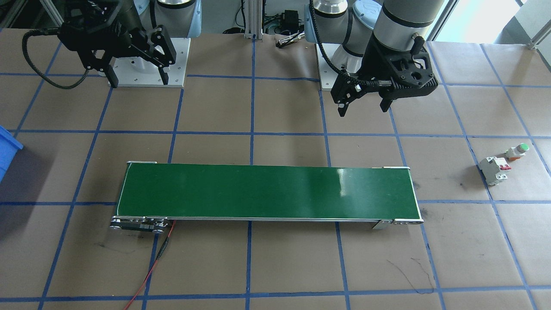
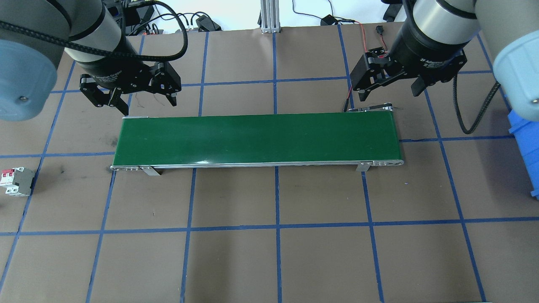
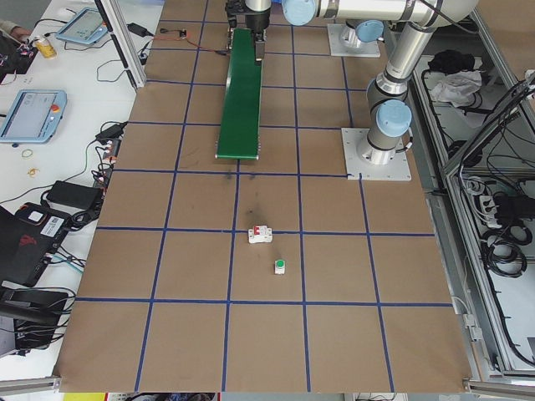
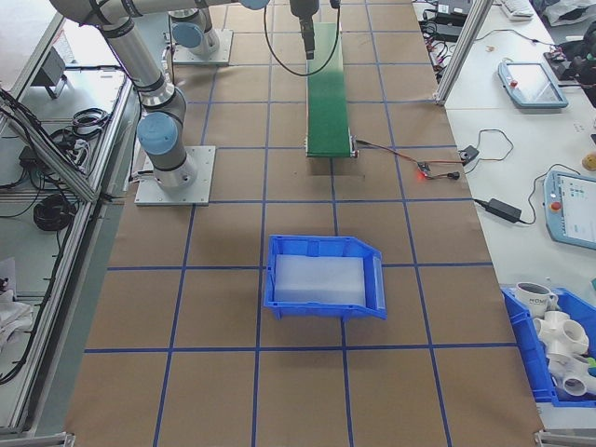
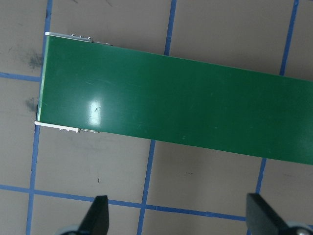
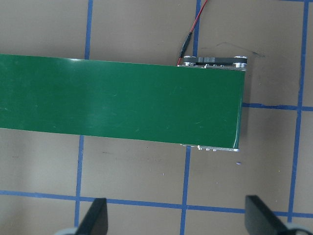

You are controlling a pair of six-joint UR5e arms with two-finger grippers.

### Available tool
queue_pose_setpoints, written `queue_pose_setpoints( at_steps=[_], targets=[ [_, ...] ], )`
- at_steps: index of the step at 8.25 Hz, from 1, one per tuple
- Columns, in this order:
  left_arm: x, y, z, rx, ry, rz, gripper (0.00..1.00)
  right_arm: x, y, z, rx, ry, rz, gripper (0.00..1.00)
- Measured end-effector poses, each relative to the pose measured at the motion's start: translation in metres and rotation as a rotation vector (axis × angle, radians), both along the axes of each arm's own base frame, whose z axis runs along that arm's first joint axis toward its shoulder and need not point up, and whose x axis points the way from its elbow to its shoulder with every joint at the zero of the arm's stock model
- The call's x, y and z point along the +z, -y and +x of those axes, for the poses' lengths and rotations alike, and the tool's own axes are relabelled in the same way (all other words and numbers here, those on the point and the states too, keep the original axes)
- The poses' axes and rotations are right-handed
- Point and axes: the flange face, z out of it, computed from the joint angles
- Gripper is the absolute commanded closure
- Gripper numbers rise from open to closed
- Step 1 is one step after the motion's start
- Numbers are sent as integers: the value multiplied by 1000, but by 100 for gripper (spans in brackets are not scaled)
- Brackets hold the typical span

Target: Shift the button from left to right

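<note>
Button (image 1: 518, 151) sits on the brown counter (image 1: 275, 267) at the robot's left end, standing upright with the green cap on top and the white circuit breaker (image 1: 495, 170) just beside it. The two are close together but do not touch. Both lie well apart from the green conveyor belt (image 1: 269, 192), which stretches across the middle of the counter with a red wire (image 1: 150, 271) trailing from its right end.

The left pincer (image 1: 365, 103) hangs above the counter behind the belt's left end, its fingers spread wide with nothing between them. The right pincer (image 1: 137, 79) hovers near the belt's other end, likewise released and empty. Each wrist camera looks straight down on its end of the belt, with the two fingertips (image 5: 98, 218) set far apart.

A blue bin (image 4: 323, 277) rests on the counter beyond the belt's right end.
</note>
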Motion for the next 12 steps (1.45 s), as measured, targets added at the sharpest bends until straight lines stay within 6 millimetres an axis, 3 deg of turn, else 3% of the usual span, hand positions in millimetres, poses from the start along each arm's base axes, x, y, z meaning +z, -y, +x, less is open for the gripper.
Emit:
queue_pose_setpoints(
  at_steps=[2, 3, 4, 7, 10, 12],
  targets=[
    [3, 1, 4, 1, -1, -3, 0, 0, 0, 0, 0, 0, 0, 0],
    [3, 5, 16, 19, -1, -3, 0, 0, 0, 0, 0, 0, 0, 0],
    [-1, 14, 42, 68, -2, 4, 0, 0, 0, 0, 0, 0, 0, 0],
    [-10, 31, 175, 320, -9, 19, 0, 0, 0, 0, 0, 0, 0, 0],
    [-34, 29, 304, 313, -12, 39, 0, 0, 0, 1, 1, 0, 0, 0],
    [-64, 9, 424, 254, 12, 21, 0, 0, 0, 1, 1, 0, 0, 0]
  ],
)
